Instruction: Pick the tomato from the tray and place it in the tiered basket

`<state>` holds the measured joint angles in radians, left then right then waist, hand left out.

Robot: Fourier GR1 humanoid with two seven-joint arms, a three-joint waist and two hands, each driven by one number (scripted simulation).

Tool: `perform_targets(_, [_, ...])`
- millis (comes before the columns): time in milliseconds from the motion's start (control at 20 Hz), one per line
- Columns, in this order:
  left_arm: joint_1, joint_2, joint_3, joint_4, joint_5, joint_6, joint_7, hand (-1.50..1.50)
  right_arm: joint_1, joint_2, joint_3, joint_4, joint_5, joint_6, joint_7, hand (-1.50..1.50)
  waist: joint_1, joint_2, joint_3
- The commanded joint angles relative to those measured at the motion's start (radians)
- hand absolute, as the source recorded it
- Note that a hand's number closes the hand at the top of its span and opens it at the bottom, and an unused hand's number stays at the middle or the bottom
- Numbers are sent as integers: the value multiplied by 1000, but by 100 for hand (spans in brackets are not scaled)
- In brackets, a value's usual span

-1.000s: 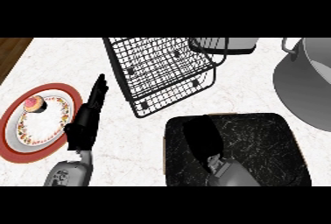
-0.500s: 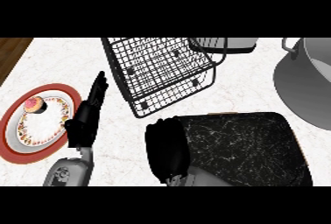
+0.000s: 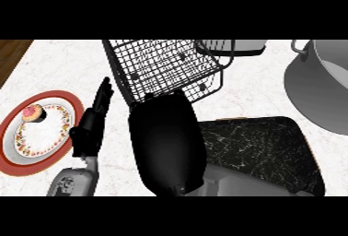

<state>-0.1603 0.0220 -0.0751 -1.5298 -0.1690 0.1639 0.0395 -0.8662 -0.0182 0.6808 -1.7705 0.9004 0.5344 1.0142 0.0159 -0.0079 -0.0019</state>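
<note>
The wire tiered basket (image 3: 163, 69) stands at the back middle of the counter. A dark marbled tray (image 3: 265, 147) lies in front of it to the right. My right hand (image 3: 166, 143) shows as a large black shape close to the view, over the tray's left end, with its top reaching the basket's front edge. Only its back faces me, so whatever is under it is hidden. No tomato shows anywhere. My left hand (image 3: 92, 124) rests open on the counter, left of the basket, fingers straight and pointing away.
A red-rimmed white plate (image 3: 17, 152) with a small pink pastry (image 3: 32, 113) lies at the far left. A big grey pot (image 3: 323, 92) fills the right side. A second wire basket part (image 3: 228, 46) stands at the back. A wooden floor shows past the counter's edge top left.
My right hand has risen from the tray and moved left and away, toward the basket's front edge, looming larger. The left hand and everything else stay put.
</note>
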Motion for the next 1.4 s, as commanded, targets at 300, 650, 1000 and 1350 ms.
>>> perform_targets(300, [38, -21, -35, -6, -11, 3, -25, 0, -285, 17, -208, 76, -230, -4, 263, 150, 8, 0, 0])
perform_targets(650, [15, -9, -34, -50, -12, 1, 38, 0, -449, 18, -268, 348, -255, -165, 194, 150, 18, 7, 0])
perform_targets(1000, [-24, 20, 40, 33, 43, -31, -19, 0, -551, 13, -376, 566, -167, -145, 39, 150, -2, 11, 0])
perform_targets(1350, [62, 31, 7, -55, 16, -18, -28, 0, -522, 18, -358, 769, -37, -295, -129, 150, 6, 11, 1])
